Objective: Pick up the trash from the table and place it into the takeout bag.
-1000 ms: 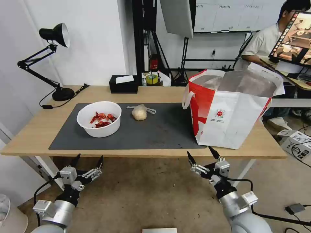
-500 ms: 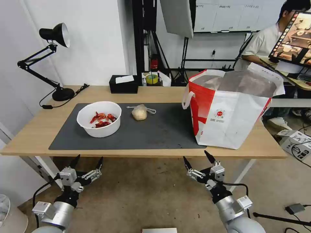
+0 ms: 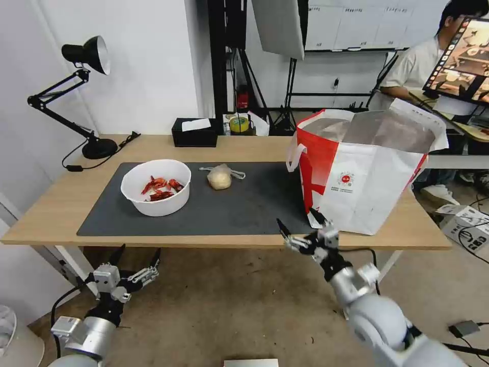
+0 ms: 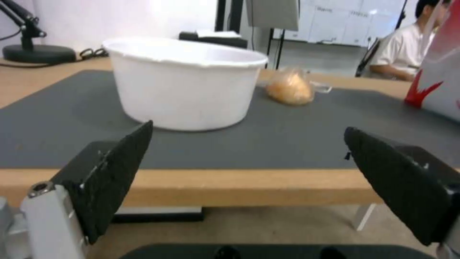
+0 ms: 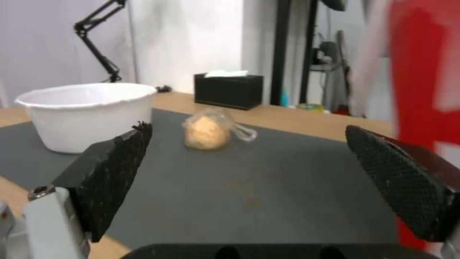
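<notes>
The right gripper (image 3: pixel 300 228) hangs at the table's (image 3: pixel 56 204) near edge, jaws spread wide and holding nothing, just left of the takeout bag (image 3: pixel 364 168) (its contents are hidden behind its wall). Farther in on the grey mat (image 3: pixel 254 204) lies the knotted bag (image 3: pixel 220 177), with the white bowl (image 3: pixel 156 187) of crayfish shells to its left. The left gripper (image 3: pixel 135 256) waits below the near edge, also wide open and empty.
</notes>
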Controlling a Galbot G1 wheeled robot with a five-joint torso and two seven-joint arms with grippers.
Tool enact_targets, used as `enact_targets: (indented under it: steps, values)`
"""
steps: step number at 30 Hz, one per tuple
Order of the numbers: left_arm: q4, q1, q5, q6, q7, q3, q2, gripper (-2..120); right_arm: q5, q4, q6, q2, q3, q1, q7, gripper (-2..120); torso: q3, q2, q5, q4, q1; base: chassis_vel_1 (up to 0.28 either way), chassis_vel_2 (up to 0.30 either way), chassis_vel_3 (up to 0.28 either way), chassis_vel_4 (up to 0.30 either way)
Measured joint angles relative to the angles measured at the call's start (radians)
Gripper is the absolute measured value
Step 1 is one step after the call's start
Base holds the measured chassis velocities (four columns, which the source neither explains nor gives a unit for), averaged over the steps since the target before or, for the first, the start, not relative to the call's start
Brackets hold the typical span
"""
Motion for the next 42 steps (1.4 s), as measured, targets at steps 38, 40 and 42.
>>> enact_targets:
  steps: [38, 40, 42]
  values:
    - [0.055, -0.011, -0.007, 0.002, -0.007, -0.002, 0.001, 100, 0.271, -0.879, -0.271, 0.493, -0.542, 0.922, 0.054, 100, 0.0, 0.0, -0.0003, 0.0001, 0.0, 0.0, 0.0, 0.0, 0.0]
    - [0.055, -0.01, -0.007, 0.002, -0.007, -0.003, 0.001, 100, 0.265, -0.901, -0.284, 0.512, -0.545, 0.931, 0.048, 100, 0.0, 0.0, -0.0004, 0.0002, 0.0, 0.0, 0.0, 0.0, 0.0]
    - [0.055, -0.009, -0.008, 0.0, -0.007, -0.005, 0.001, 100, 0.244, -0.935, -0.312, 0.54, -0.546, 0.94, 0.041, 100, 0.0, 0.0, -0.0003, 0.0002, 0.0, 0.0, 0.0, 0.0, 0.0]
